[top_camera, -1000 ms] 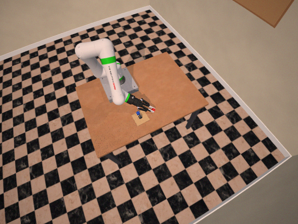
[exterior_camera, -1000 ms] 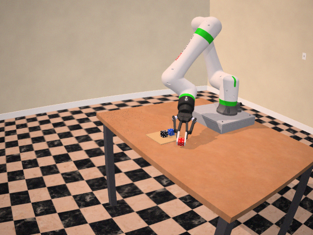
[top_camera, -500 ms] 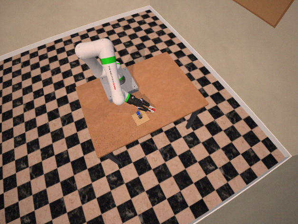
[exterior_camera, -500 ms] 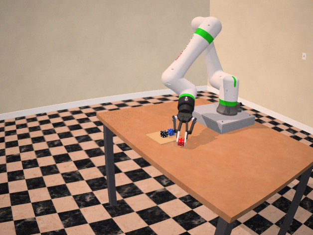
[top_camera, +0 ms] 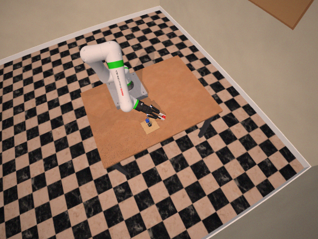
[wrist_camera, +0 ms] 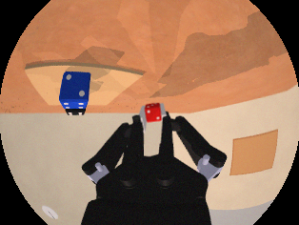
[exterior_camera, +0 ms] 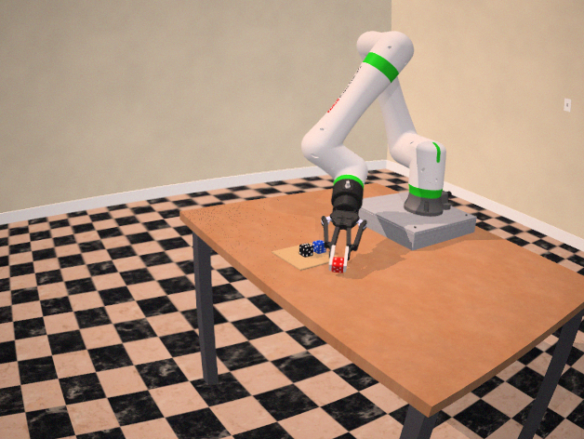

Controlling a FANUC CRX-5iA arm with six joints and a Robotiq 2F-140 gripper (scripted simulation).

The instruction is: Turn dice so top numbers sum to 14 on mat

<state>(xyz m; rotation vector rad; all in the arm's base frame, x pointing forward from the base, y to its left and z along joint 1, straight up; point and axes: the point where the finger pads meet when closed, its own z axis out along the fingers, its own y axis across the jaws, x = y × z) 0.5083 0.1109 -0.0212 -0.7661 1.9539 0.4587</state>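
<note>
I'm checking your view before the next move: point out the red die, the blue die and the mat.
Red die [top_camera: 163,117] [exterior_camera: 337,264] [wrist_camera: 152,112]: top, exterior, wrist; visible faces.
Blue die [top_camera: 147,120] [exterior_camera: 319,246] [wrist_camera: 75,86]: same views; visible faces.
Mat [top_camera: 147,130] [exterior_camera: 300,262] [wrist_camera: 110,86]: same views; bare surface.

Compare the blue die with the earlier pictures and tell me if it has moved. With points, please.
No, no shift shows: the blue die [top_camera: 147,120] [exterior_camera: 319,246] [wrist_camera: 74,87] sits at the same spot on the mat [top_camera: 151,129] [exterior_camera: 297,261] [wrist_camera: 45,81], beside the black die [top_camera: 149,124] [exterior_camera: 305,249] [wrist_camera: 75,112].
</note>
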